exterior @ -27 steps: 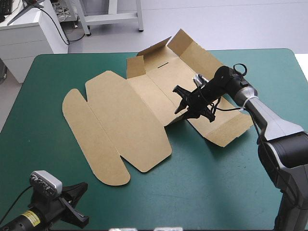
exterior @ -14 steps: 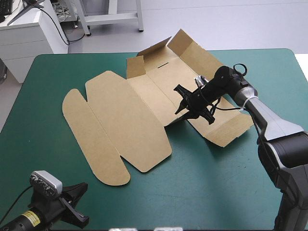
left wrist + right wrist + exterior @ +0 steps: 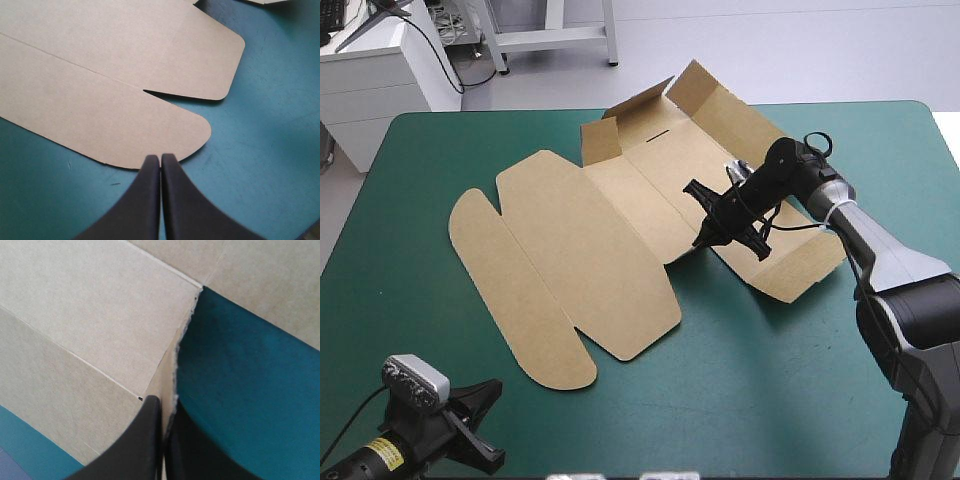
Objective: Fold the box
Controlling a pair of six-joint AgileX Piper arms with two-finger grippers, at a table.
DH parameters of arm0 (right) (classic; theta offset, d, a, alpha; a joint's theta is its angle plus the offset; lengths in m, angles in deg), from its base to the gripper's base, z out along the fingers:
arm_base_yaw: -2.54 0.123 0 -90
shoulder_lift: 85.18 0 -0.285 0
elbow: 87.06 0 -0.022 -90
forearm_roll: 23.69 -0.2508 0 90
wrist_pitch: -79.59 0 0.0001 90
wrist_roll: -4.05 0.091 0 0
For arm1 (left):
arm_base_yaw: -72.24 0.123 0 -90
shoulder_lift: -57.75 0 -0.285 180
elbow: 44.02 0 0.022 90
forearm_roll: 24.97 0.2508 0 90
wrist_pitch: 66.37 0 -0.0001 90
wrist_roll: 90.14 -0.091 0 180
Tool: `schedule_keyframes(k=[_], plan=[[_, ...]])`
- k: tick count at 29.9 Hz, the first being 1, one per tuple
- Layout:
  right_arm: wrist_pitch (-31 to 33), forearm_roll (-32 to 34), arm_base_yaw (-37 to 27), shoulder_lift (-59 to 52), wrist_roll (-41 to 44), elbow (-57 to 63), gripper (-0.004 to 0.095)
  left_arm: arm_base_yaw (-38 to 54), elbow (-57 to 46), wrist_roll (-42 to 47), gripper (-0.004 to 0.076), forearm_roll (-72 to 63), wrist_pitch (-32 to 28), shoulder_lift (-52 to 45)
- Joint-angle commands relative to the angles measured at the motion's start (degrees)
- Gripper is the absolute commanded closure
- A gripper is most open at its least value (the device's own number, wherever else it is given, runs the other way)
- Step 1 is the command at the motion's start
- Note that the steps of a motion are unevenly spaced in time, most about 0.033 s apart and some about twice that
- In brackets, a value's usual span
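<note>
**Brown board blank on the table, right gripper at a side flap**

The box [image 3: 570, 260] is a cut sheet of matte brown board. It lies mostly flat across the middle of the teal-green cover [image 3: 770, 380]. In the high view its long axis runs from about 8 o'clock to about 2 o'clock. The 8 o'clock end finishes in two lobes with rounded corners. At the 1 o'clock end, short square-cut flaps [image 3: 695, 90] stand tilted up off the table. Straight scored creases divide the panels.

The right gripper [image 3: 162, 402] is over the sheet at about 3 o'clock of its centre. Its black fingers are nearly together, pinching the thin edge of a side flap. Only the right wrist view shows that this edge is rough and fibrous, and that the flap is lifted at a crease with bare cover beside it.

The left gripper [image 3: 160, 159] sits near the table's 7 o'clock corner, with its fingers pressed together into one point and nothing between them. Its wrist view shows the rounded flap [image 3: 150, 130] lying just ahead of the tips. It also shows the narrow slit separating that flap from the neighbouring lobe.
</note>
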Motion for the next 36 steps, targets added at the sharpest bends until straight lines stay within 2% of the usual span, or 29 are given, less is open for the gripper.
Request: schedule_keyframes(k=[1,5,12,20,29,36], plan=[[-0.46,-0.64,0.01,-2.99,-0.43,-1.67,0.0925,-0.2,1.47,-0.08,0.0732,-1.86,-3.6,0.68],[0.88,1.4,0.01,-2.99,-0.86,-1.67,0.0925,-0.2,1.47,-0.08,0.0732,-1.86,-3.6,0.68],[7.29,5.57,0.01,-2.99,-0.86,-2.88,0.0925,-0.2,1.47,-0.08,0.0732,-1.86,-3.6,0.68],[7.29,8.94,0.01,-2.99,-2.0,-8.15,0.0923,-0.2,1.47,-0.08,0.0732,-1.86,-3.6,0.68],[7.29,13.77,0.01,-2.99,-5.07,-8.49,0.0919,-0.2,1.47,-0.08,0.0732,-1.86,-3.6,0.68],[7.29,15.05,-0.09,-2.99,-9.18,-8.49,0.0919,-0.2,1.47,-0.08,0.0732,-1.86,-3.6,0.68]])
